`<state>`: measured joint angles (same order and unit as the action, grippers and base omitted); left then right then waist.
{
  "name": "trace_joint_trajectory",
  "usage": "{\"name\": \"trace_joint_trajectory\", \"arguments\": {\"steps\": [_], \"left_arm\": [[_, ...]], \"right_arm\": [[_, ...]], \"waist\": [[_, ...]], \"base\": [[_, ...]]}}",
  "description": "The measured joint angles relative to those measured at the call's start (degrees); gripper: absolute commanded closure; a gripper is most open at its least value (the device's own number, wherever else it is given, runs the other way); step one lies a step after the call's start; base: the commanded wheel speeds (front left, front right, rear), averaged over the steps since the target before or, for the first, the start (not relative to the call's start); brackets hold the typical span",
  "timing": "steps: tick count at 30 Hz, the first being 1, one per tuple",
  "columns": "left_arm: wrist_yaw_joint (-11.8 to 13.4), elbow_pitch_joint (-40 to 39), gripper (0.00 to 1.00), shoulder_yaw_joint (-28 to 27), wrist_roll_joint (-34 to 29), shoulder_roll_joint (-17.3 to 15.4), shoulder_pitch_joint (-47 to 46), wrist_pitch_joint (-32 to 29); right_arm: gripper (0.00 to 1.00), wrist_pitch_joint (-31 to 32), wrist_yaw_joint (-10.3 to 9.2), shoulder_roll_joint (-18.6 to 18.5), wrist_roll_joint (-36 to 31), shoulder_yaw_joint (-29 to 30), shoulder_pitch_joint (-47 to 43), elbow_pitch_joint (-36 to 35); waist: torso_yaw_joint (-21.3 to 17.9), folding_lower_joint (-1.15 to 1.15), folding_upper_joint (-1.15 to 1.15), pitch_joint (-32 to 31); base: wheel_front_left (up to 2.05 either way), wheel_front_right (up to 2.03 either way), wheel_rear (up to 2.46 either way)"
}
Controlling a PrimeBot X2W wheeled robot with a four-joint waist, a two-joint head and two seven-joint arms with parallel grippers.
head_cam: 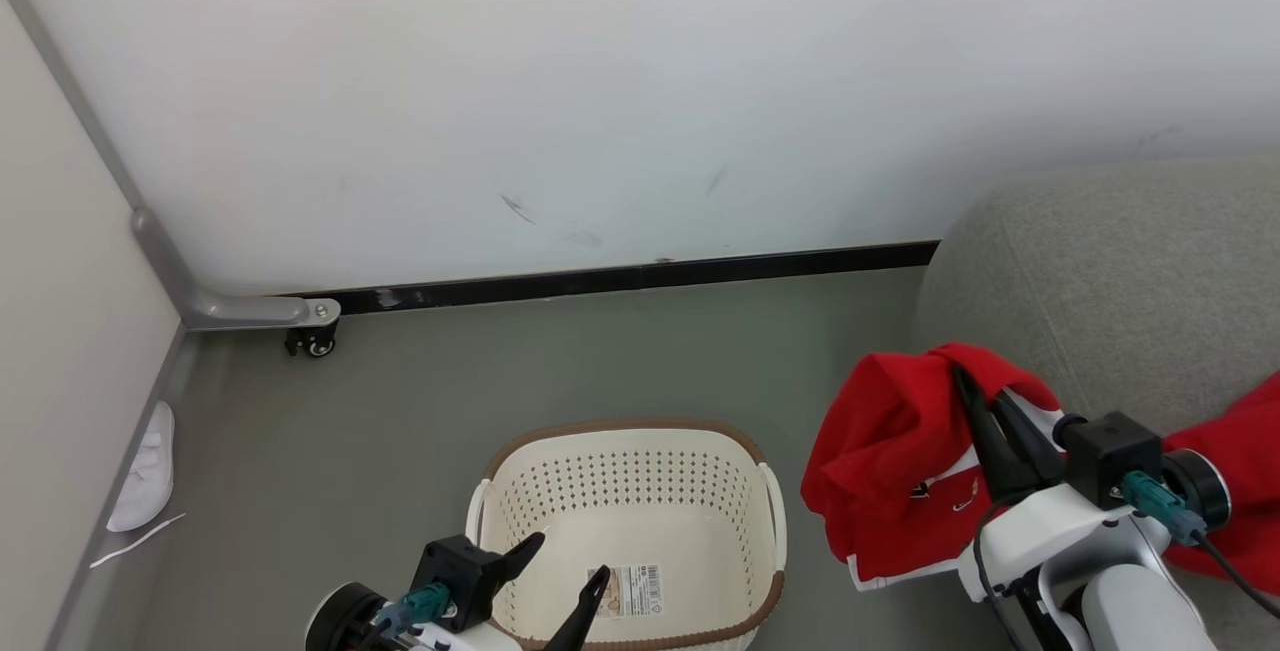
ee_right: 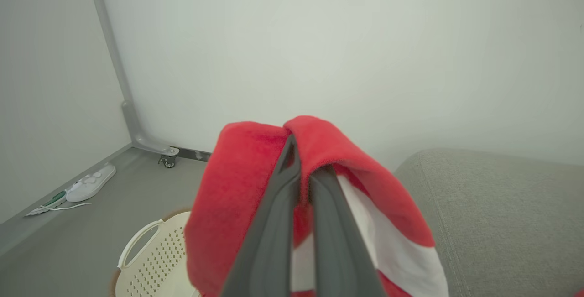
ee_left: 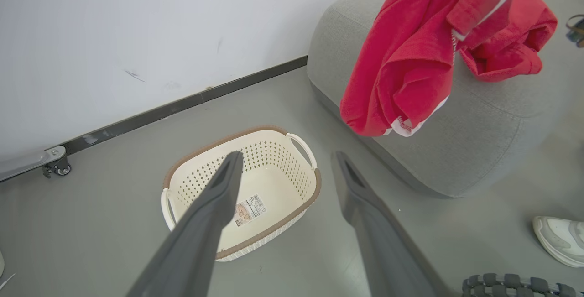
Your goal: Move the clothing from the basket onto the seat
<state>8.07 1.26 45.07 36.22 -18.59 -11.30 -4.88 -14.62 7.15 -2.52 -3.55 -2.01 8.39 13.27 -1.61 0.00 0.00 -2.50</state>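
My right gripper (head_cam: 975, 386) is shut on a red garment with a broad white band (head_cam: 890, 451), which hangs in the air between the basket and the grey seat (head_cam: 1110, 281). The fabric drapes over both fingers (ee_right: 283, 187) in the right wrist view. A second red garment (ee_left: 506, 46) lies crumpled on the seat (ee_left: 479, 119). The cream perforated basket (head_cam: 700, 471) stands on the floor with only a barcode sticker (head_cam: 635, 591) inside. My left gripper (head_cam: 568, 556) hovers open above the basket's near rim, with nothing between its fingers (ee_left: 214, 205).
A white wall with a black skirting strip (head_cam: 620, 279) runs behind. A grey frame leg on a caster (head_cam: 310, 326) stands at the back left, and a white slipper (head_cam: 145, 466) lies by the left wall. A pale shoe (ee_left: 559, 237) rests on the floor near the seat.
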Motion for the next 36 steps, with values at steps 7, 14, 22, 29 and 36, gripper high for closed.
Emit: {"name": "trace_joint_trajectory", "arguments": {"steps": [7, 14, 22, 29, 36], "left_arm": [[-0.3, -0.9, 0.0, 0.0, 0.1, 0.0, 0.1, 0.3], [-0.8, -2.2, 0.0, 0.4, 0.5, 0.0, 0.2, 0.4], [-1.2, -3.3, 0.0, 0.5, 0.5, -0.4, 0.2, 0.4], [-1.2, -4.7, 0.0, 0.8, 0.5, -0.6, 0.2, 0.4], [-1.2, -5.8, 0.0, 1.0, 0.5, -0.6, 0.2, 0.4]], "right_arm": [[1.0, 0.0, 0.0, 0.0, -1.0, 2.1, 0.1, -0.2], [1.0, 0.0, 0.0, 0.0, -1.7, 3.5, 0.3, -0.5], [1.0, 0.0, 0.0, 0.1, -2.7, 5.1, 0.4, -1.1], [1.0, 0.0, 0.0, -0.3, -3.1, 6.4, 2.9, -1.9], [1.0, 0.0, 0.0, -0.8, -3.6, 6.9, 3.1, -1.9]], "waist": [[-1.5, 0.0, 0.0, 0.5], [-2.9, 0.0, 0.0, 1.0], [-4.4, 0.0, 0.0, 1.6], [-5.6, 0.0, 0.0, 2.1], [-6.7, 0.0, 0.0, 2.5]], "base": [[0.0, 0.0, 0.0], [0.0, 0.0, 0.0], [0.0, 0.0, 0.0], [0.0, 0.0, 0.0], [0.0, 0.0, 0.0]]}}
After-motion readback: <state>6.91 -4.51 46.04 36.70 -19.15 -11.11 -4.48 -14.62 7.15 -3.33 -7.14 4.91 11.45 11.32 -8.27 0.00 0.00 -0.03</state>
